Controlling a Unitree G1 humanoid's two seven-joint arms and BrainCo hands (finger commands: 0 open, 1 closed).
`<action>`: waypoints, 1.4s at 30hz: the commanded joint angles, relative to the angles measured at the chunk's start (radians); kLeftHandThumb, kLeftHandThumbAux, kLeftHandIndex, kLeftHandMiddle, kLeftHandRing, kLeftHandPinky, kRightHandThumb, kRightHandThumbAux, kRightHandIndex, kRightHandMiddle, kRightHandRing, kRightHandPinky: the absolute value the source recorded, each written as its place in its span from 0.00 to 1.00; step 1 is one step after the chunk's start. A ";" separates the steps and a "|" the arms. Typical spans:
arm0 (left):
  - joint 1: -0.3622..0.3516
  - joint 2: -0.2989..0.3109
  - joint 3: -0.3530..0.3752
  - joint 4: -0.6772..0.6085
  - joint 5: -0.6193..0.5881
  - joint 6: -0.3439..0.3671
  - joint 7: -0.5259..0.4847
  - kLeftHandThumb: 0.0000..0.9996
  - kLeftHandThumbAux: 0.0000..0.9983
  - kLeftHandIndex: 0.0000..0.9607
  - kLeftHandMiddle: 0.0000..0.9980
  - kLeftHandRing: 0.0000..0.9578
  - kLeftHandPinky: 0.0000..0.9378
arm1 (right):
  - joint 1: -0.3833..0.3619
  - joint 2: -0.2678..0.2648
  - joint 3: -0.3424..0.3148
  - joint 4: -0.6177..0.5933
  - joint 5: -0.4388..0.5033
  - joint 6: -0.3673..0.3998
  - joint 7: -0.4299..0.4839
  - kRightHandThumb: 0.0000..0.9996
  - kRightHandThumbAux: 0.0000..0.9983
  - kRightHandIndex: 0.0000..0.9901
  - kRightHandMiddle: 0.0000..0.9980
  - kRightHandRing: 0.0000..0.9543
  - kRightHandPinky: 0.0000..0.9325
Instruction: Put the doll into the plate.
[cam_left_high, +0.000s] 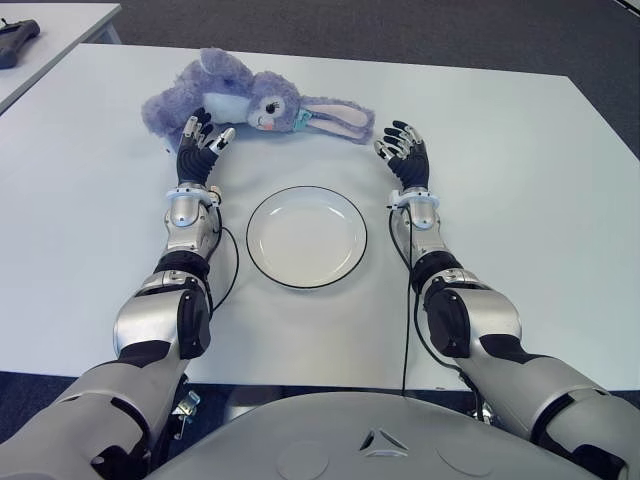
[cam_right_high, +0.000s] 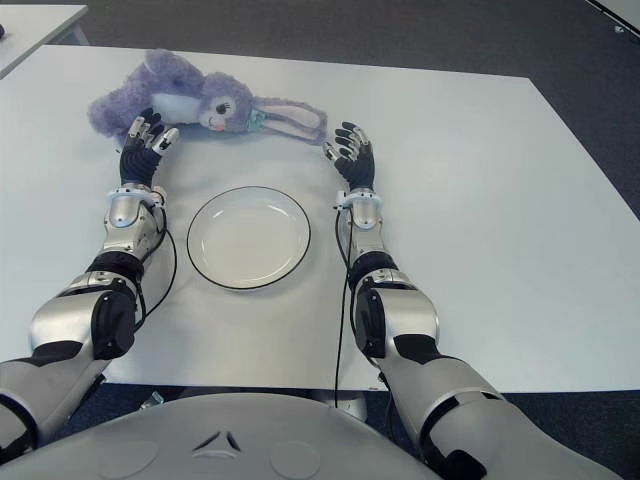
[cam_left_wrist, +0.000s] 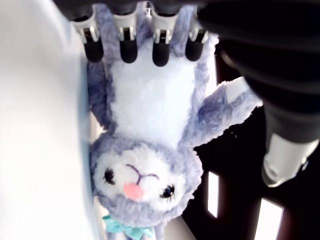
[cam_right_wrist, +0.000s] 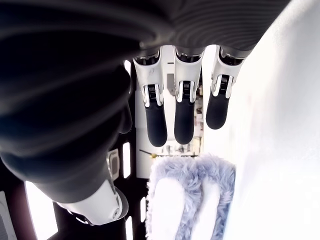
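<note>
Nothing is placed yet — the doll lies across the upper centre, beyond the bare plate. Both hands, left hand and right hand, flank it with fingers spread, gripping nothing; grasp and transfer remain.

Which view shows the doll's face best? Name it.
The left wrist view: the doll fills the frame, eyes, pink nose and teal bow plain. The eye views show the whole doll lying beyond the plate, face small. The right wrist view shows only its ears.
</note>
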 joint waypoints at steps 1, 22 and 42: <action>0.265 -0.094 -0.001 0.150 -0.014 0.010 0.028 0.00 0.61 0.06 0.08 0.03 0.00 | 0.228 0.064 0.007 0.115 0.003 0.029 -0.003 0.35 0.84 0.18 0.26 0.23 0.20; 0.267 -0.088 -0.006 0.150 -0.011 0.008 0.029 0.00 0.62 0.07 0.08 0.04 0.00 | 0.225 0.071 0.000 0.116 0.011 0.049 -0.009 0.39 0.83 0.18 0.25 0.24 0.23; 0.269 -0.089 -0.009 0.120 0.002 -0.110 0.115 0.00 0.61 0.04 0.06 0.01 0.00 | 0.226 0.075 -0.002 0.115 0.011 0.033 -0.008 0.43 0.86 0.18 0.27 0.26 0.24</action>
